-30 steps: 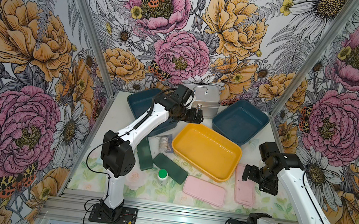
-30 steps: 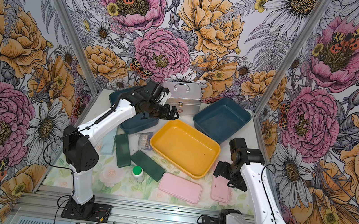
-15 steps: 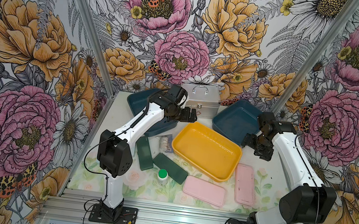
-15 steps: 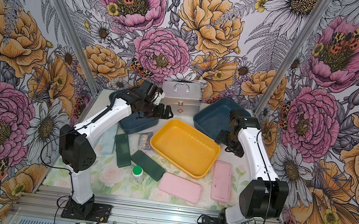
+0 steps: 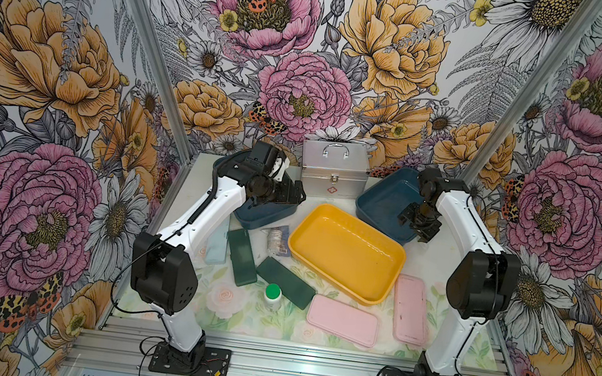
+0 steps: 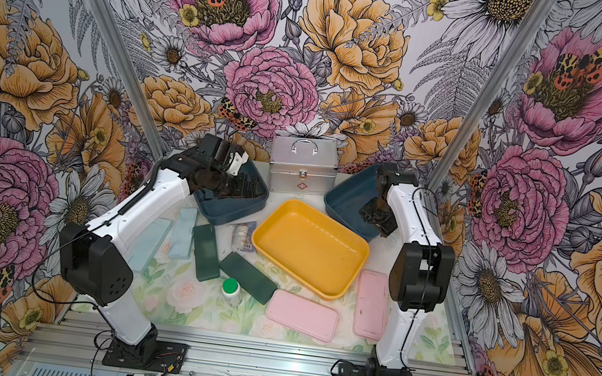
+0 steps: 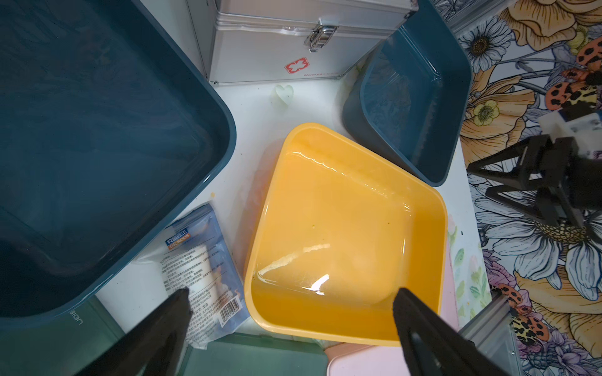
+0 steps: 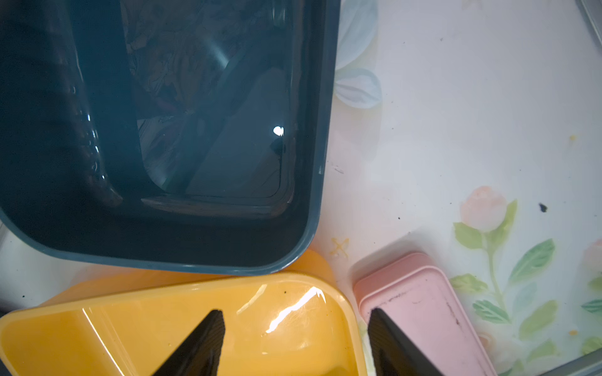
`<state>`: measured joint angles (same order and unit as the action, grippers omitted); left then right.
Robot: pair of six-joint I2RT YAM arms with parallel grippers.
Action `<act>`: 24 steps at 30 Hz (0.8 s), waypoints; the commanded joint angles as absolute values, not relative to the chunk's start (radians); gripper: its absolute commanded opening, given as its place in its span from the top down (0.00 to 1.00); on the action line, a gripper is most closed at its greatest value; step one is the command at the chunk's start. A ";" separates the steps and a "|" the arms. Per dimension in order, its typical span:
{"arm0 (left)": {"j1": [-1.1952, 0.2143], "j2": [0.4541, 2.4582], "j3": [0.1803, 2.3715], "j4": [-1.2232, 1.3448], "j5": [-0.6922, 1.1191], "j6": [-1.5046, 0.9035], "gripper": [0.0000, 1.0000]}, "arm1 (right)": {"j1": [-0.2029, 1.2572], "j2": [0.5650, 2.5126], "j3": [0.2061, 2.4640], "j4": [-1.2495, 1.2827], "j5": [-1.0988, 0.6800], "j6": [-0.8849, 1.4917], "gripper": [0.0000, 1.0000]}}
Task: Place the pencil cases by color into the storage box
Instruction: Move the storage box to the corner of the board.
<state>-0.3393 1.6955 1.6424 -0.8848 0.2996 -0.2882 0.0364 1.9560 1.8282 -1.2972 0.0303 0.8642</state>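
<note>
Six pencil cases lie on the mat. Two are dark green, two pink and two pale blue. The yellow storage box stands empty in the middle, with blue boxes at back left and back right. My left gripper hangs open and empty over the back left blue box. My right gripper hovers at the right blue box's front edge, jaws apart, holding nothing. In its wrist view, the yellow box's corner and a pink case's end lie below.
A silver metal case stands at the back centre. A clear packet lies beside the yellow box, and a small green-capped bottle stands among the cases near the front. Flowered walls close in on both sides.
My right arm swung from the front right, beside the pink case, to the back by the right blue box, and its jaws narrowed. The left gripper shifted left.
</note>
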 commanded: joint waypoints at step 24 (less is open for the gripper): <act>-0.188 1.642 1.531 -0.822 0.386 -0.284 0.01 | 0.015 2.145 1.874 -1.272 0.133 0.768 0.62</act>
<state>-0.1928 1.6890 1.5421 -0.8467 0.3729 -0.2817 0.0200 2.1601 1.9026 -1.2942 0.1097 0.7921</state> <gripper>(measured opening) 0.988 0.387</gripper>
